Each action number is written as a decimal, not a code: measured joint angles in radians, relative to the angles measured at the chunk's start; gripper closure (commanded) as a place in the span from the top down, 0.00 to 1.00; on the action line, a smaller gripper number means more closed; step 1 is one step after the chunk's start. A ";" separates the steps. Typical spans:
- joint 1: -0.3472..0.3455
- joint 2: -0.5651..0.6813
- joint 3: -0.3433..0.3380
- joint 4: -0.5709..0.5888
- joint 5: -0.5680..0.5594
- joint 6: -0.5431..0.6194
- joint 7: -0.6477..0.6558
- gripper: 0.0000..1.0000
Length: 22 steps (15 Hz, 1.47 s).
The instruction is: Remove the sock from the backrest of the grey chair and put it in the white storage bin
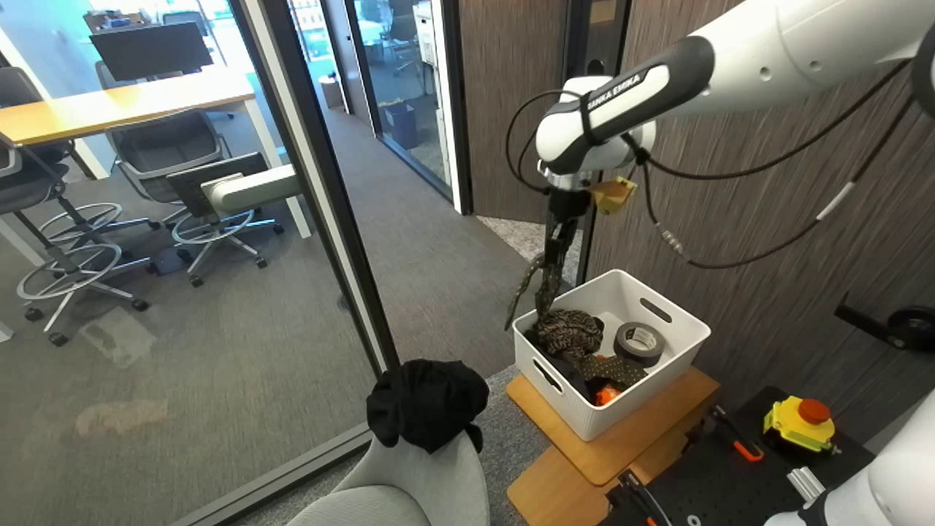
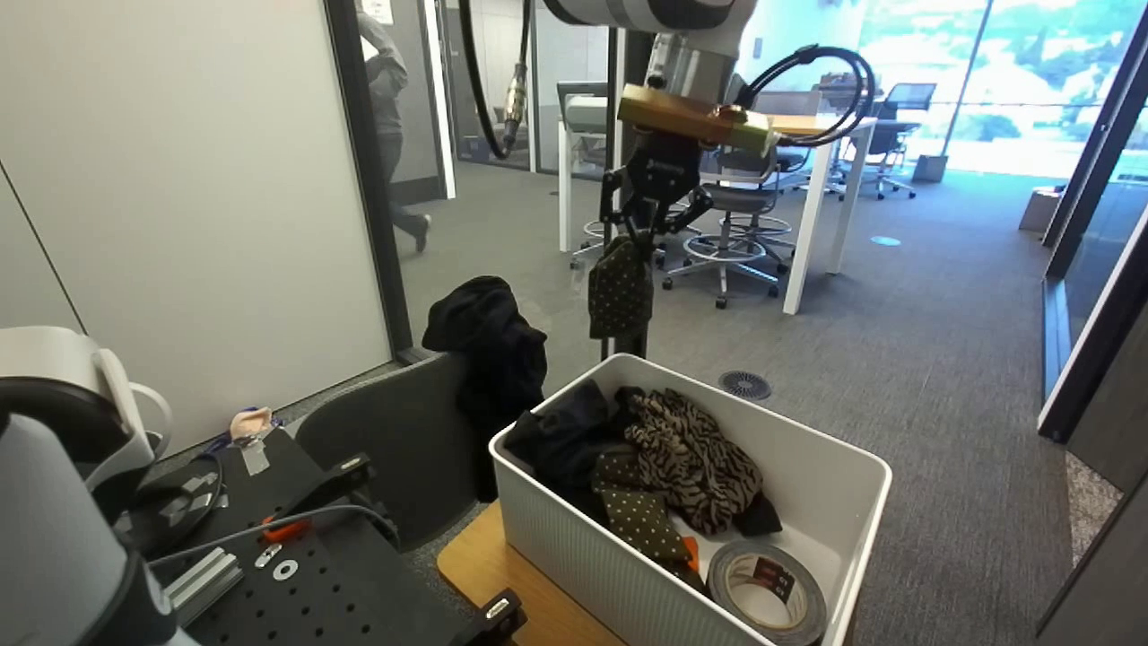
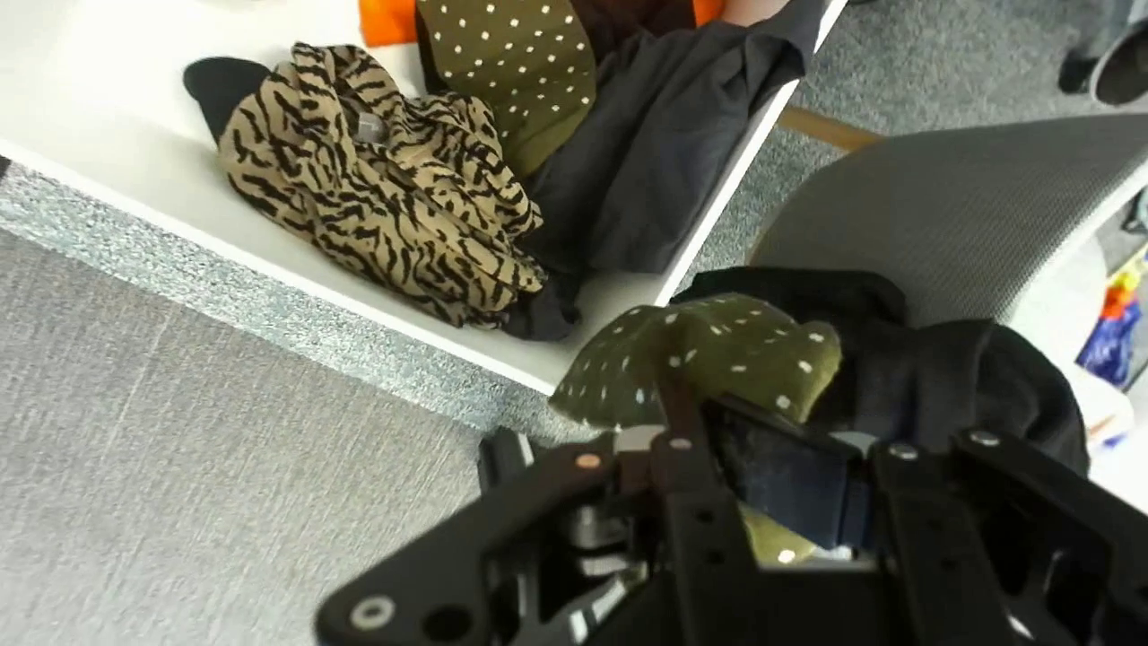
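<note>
The grey chair (image 1: 445, 475) stands near the bin (image 2: 574, 543). At the bin's corner the gripper (image 2: 640, 235) is clamped on the dotted sock (image 2: 621, 292), which hangs there (partly outside, I judge). Removal looks done and the carry in hand; next calls for shifting inward, then letting go.

Looks like matt cloth on the sock (image 2: 621, 292), ribbed plastic on the white storage bin (image 2: 574, 547), woven fabric on the grey chair (image 3: 933, 206), smooth wood on the stand (image 1: 603, 462), rough pile on the carpet (image 3: 179, 449).
</note>
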<state>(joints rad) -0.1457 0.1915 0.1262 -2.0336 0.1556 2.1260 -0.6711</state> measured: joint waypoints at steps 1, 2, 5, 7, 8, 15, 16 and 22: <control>-0.007 -0.041 -0.023 -0.017 0.029 -0.011 0.000 0.08; -0.011 -0.081 -0.048 -0.034 0.045 -0.030 0.001 0.08; -0.013 -0.176 -0.118 -0.085 0.048 -0.106 0.015 0.08; -0.012 -0.215 -0.151 -0.121 0.038 -0.144 0.048 0.08; -0.012 -0.227 -0.164 -0.140 0.028 -0.146 0.075 0.09; -0.014 -0.210 -0.250 -0.218 -0.034 -0.058 0.340 0.09; -0.016 -0.194 -0.262 -0.221 -0.034 -0.041 0.366 0.09; -0.047 -0.041 -0.303 -0.219 -0.028 0.095 0.455 0.09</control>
<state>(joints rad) -0.1922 0.1504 -0.1771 -2.2528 0.1272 2.2213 -0.2159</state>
